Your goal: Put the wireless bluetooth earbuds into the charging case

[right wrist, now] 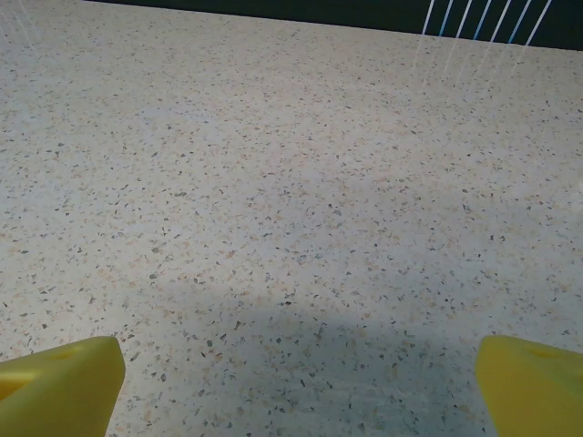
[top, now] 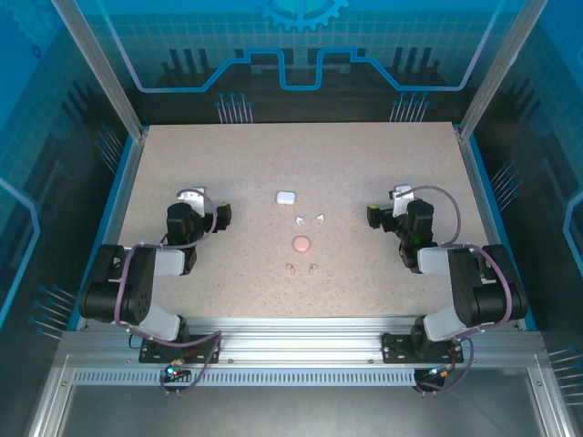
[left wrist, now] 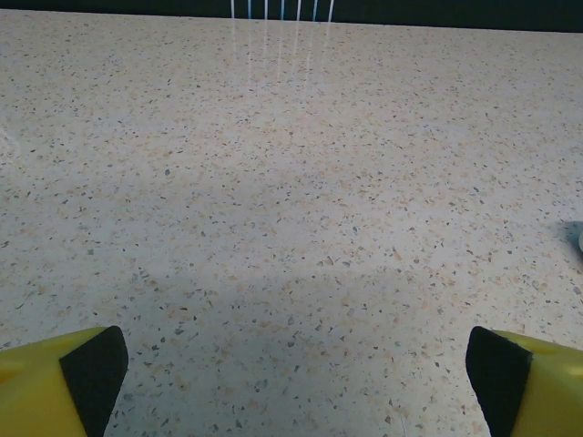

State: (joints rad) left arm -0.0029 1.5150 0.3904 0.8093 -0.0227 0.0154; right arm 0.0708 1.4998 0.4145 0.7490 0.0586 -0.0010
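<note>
The speckled table [top: 182, 164] fills the middle of the cell. The left arm [top: 137, 282] and right arm [top: 465, 282] are folded at its near corners. The left gripper [top: 221, 214] and right gripper [top: 373, 215] hang low over bare tabletop, well apart from everything, each with its yellow fingers spread wide.

Between them, along the table's centre line, the white case [top: 286, 197] lies farthest, with the round pink case [top: 301, 243] nearer.

The left white earbud [top: 299, 218] and right white earbud [top: 320, 218] lie side by side between the cases. The left pinkish-tan earbud [top: 291, 268] and right pinkish-tan earbud [top: 313, 268] lie just near of the pink case. All four seem to lie lengthwise near-to-far, though they are too small to tell which way the stems point.
</note>
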